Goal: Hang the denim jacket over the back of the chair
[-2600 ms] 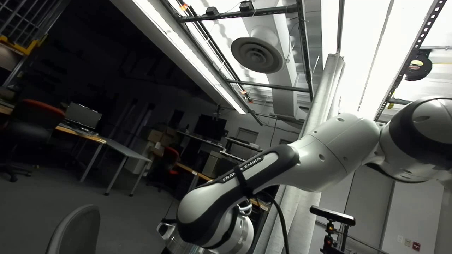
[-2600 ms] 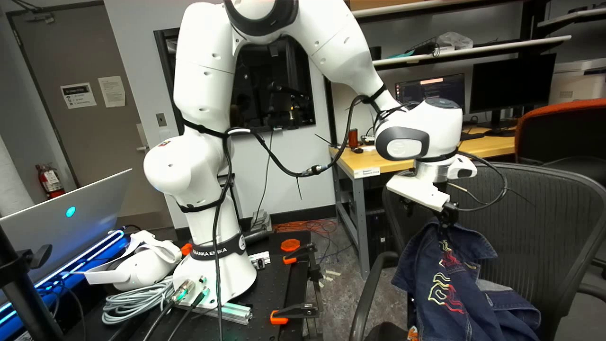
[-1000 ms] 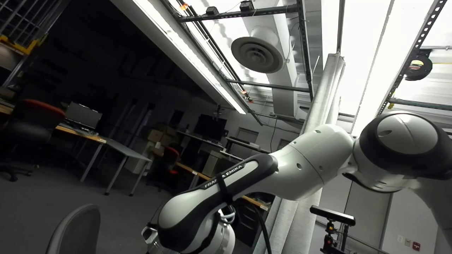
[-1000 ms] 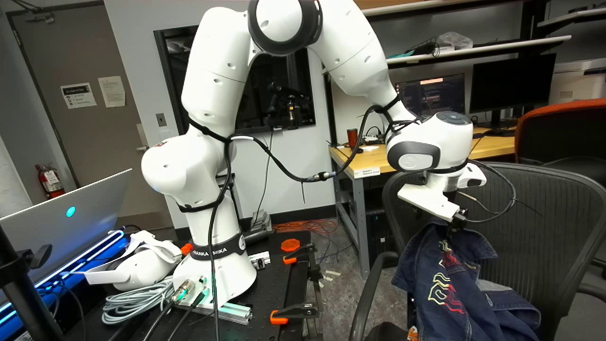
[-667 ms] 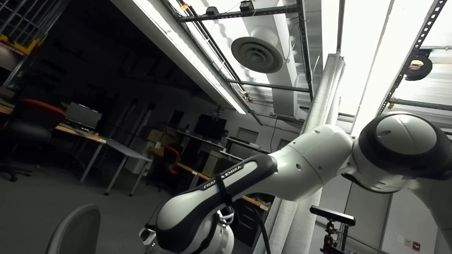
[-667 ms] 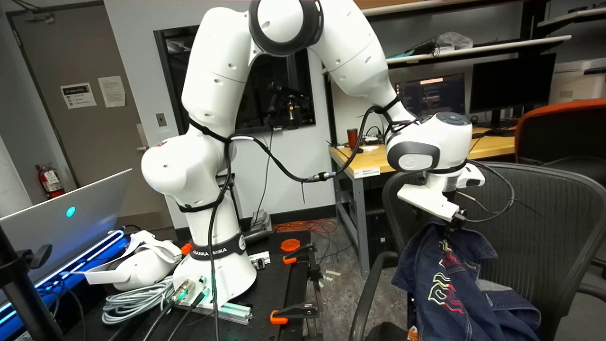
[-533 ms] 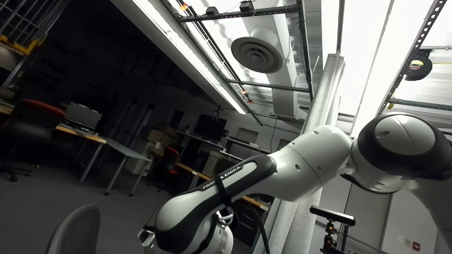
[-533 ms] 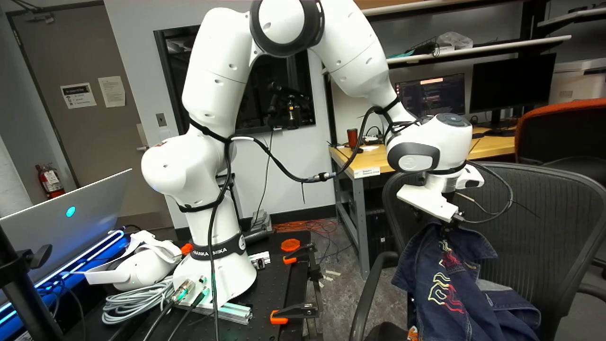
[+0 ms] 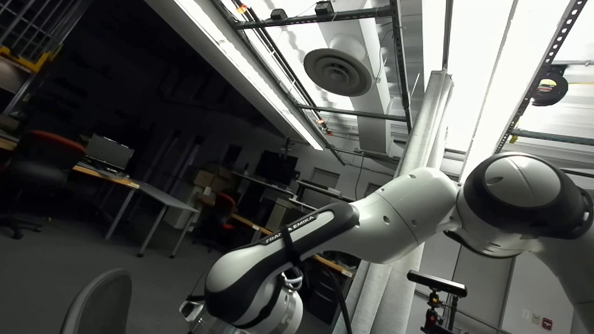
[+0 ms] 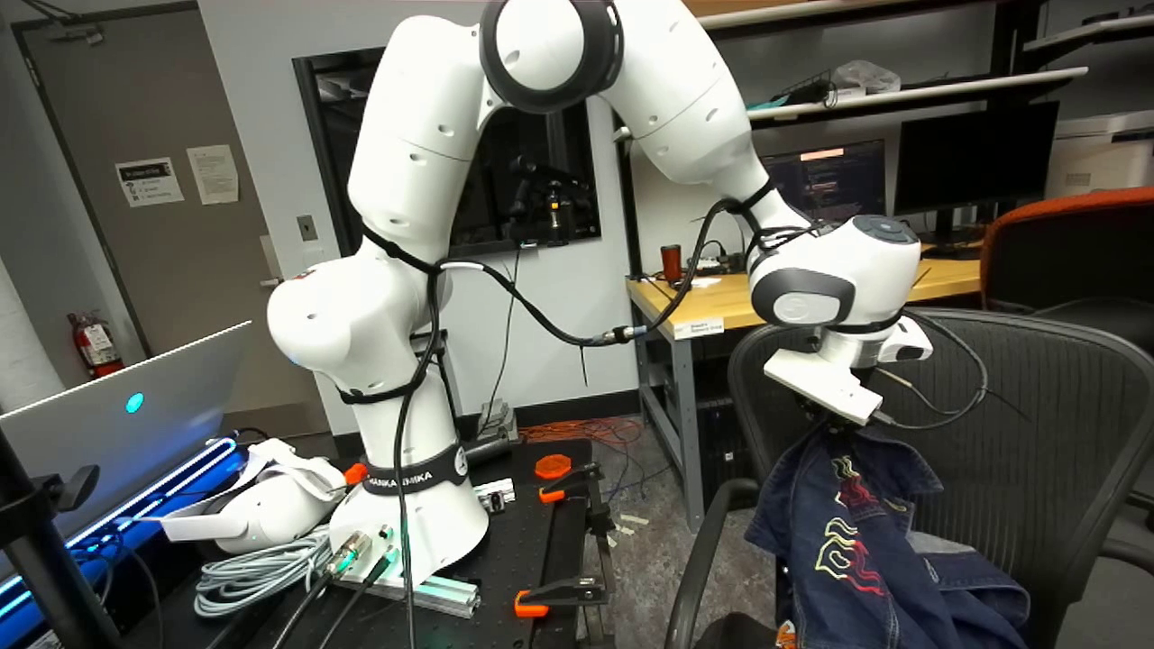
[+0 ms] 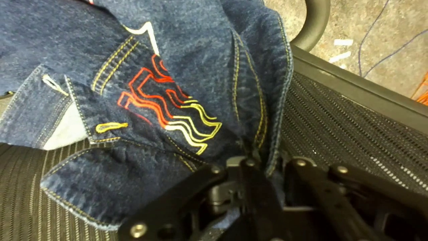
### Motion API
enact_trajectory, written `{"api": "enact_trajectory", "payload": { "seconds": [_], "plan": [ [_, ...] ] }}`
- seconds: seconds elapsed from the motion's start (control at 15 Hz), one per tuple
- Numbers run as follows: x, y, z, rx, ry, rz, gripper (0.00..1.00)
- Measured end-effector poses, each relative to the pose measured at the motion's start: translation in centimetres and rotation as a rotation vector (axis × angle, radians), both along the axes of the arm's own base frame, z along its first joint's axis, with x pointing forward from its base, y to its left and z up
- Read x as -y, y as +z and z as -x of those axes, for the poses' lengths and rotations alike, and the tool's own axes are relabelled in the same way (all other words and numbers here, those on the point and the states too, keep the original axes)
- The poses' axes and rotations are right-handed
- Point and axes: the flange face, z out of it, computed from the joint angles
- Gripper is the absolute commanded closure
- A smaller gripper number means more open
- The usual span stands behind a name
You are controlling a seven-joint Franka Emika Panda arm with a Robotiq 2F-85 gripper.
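The dark blue denim jacket (image 10: 838, 541), with red and yellow stitching, lies bunched in front of the black mesh back of the chair (image 10: 1010, 415). My gripper (image 10: 843, 424) points down at the jacket's top edge. In the wrist view, the gripper (image 11: 267, 155) has a seamed fold of the denim jacket (image 11: 187, 67) pinched between its fingers; the fingertips are partly sunk in the cloth. Mesh of the chair (image 11: 334, 127) shows behind and right of that fold. An arched grey chair back (image 9: 100, 301) stands at lower left in an exterior view, where the jacket is out of view.
A chair armrest (image 10: 708, 559) rises left of the jacket. Behind are a wooden desk (image 10: 721, 311) with monitors and an orange-topped chair (image 10: 1073, 212). Orange clamps (image 10: 563, 595) grip the edge of the black base table (image 10: 505, 577). A loose cable (image 10: 983, 397) loops beside the wrist.
Over the earlier frames the arm has come down and to the right over the jacket. In the last half second it shifts slightly right, and the jacket's top edge is drawn together at the fingers.
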Motion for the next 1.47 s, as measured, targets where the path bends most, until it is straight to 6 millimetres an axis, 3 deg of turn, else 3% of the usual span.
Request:
{"api": "enact_trajectory", "payload": {
  "seconds": [0.4,0.6,0.8,1.47],
  "plan": [
    [0.1,1.6,-1.8,0.032,-0.004,-0.008,0.97],
    [-0.6,3.4,-2.8,0.065,0.007,-0.007,0.97],
    [-2.6,7.0,-3.6,0.086,0.054,-0.002,0.97],
    [-11.0,22.2,-5.2,0.153,0.169,-0.003,0.97]
  ]
}}
